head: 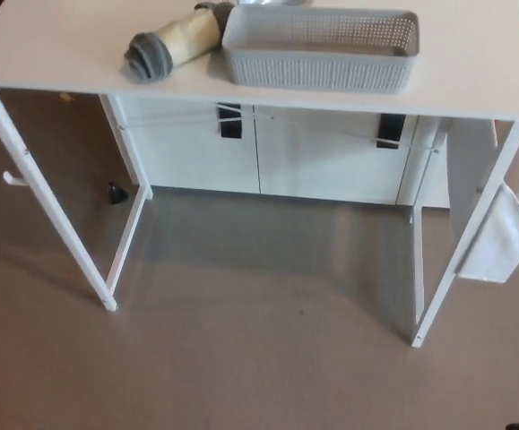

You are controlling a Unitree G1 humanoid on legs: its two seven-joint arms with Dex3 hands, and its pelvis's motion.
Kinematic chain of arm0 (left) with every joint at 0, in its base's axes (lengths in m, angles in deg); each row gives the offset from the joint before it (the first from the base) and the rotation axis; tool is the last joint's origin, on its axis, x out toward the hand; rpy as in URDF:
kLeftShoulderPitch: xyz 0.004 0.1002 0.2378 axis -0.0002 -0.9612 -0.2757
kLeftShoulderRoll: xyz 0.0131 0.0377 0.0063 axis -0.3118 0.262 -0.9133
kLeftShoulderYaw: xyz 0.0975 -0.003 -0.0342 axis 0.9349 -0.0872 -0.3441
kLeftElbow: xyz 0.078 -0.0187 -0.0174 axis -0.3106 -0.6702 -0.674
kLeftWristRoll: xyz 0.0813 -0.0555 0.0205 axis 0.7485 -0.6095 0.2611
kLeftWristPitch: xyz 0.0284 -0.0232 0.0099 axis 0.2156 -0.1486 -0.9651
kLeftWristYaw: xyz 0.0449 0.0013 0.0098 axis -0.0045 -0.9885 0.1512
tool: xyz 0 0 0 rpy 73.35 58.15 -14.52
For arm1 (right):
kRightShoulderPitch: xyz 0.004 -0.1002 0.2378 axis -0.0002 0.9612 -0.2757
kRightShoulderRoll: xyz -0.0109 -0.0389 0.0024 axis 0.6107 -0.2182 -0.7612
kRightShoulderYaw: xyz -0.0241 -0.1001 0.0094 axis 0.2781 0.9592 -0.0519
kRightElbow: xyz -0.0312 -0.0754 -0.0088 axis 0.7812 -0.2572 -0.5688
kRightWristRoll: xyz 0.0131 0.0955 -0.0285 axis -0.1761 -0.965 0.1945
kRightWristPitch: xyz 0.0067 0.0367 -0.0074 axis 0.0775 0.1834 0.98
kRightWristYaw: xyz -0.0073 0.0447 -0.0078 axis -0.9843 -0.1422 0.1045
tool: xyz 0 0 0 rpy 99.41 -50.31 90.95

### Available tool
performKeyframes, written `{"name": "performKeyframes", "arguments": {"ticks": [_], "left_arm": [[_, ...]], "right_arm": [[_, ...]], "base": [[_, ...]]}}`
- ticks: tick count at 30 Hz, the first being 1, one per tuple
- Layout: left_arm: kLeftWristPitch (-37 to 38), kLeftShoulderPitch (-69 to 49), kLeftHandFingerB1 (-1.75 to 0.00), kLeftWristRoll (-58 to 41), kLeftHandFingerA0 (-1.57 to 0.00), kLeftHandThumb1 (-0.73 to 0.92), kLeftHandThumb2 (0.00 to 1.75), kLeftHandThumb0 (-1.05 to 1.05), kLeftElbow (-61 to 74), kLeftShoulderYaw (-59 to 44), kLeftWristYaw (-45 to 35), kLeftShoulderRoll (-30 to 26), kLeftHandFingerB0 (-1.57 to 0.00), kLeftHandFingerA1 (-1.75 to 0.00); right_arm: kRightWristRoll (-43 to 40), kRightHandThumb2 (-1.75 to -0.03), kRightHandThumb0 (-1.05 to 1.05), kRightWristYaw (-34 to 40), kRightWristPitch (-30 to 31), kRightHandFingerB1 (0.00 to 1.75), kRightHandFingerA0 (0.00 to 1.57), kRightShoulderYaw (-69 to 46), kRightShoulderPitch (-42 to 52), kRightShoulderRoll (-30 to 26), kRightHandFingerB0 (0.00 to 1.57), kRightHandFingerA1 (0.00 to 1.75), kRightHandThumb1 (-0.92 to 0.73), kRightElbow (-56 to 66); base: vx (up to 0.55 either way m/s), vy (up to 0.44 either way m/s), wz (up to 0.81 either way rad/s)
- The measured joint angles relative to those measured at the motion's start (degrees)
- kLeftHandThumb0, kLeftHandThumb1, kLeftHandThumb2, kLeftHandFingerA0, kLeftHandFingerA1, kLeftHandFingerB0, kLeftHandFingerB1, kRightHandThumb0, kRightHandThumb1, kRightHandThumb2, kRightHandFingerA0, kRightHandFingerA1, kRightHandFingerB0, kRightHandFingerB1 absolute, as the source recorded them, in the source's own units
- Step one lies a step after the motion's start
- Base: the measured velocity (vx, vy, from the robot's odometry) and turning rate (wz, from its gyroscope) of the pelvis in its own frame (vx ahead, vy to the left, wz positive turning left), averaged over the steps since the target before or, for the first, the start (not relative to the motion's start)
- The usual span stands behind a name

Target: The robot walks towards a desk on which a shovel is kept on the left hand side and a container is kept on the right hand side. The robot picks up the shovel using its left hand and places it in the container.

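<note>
Fingers were nowhere on show: neither the left hand nor the right hand had come into the head view, so whether they were spread or closed, holding or empty, could not be told. What filled the upper part of the picture was the white bench (53, 54), seen from above and in front, with bare floor (259, 358) below it. By the look of it, the approach was the step in hand; no reach had begun.

On the bench top, the shovel (174, 43) lay at about eleven o'clock in the picture, its grey-capped, cream-coloured handle end pointing toward seven o'clock. Its far end ran up to twelve o'clock, off the top edge and behind the container, so the blade could hardly be made out. The grey slatted container (320, 49) sat just beside it, at roughly twelve to one o'clock, and the two looked to be touching or nearly so where the handle met the container's far left corner.

The next move called for closing the last stretch to the bench, then bringing the left hand in over the handle. With no fingers visible, their distance from the shovel could not be judged.
</note>
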Motion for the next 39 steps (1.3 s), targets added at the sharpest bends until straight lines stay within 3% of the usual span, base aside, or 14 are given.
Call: {"name": "performKeyframes", "arguments": {"ticks": [14,30,39], "left_arm": [[-0.01,0.27,-0.34,-0.12,-0.48,0.65,0.6,-0.37,0.11,-0.69,-0.02,-0.5,-0.43,-0.37],[-0.02,-1.12,-0.34,-0.35,-0.47,0.67,0.61,-0.39,2.22,-0.96,-0.68,-0.31,-0.42,-0.37],[0.0,-1.29,-0.34,-0.77,-0.49,0.65,0.59,-0.36,2.11,-1.41,-1.25,-0.2,-0.44,-0.37]], "right_arm": [[0.99,-0.54,-0.3,0.03,-0.86,0.49,0.8,0.92,0.11,0.29,0.63,0.56,-0.54,-0.11],[2.15,-0.54,-0.33,0.37,-2.08,0.49,0.81,1.81,-0.94,0.22,0.65,0.56,-0.53,-1.53],[2.64,-0.55,-0.33,0.49,-2.65,0.49,0.79,2.36,-0.1,0.14,0.63,0.55,-0.54,-1.76]], "base": [[0.27,0.129,-0.03],[0.26,-0.113,0.08],[0.27,0.157,-0.17]]}}
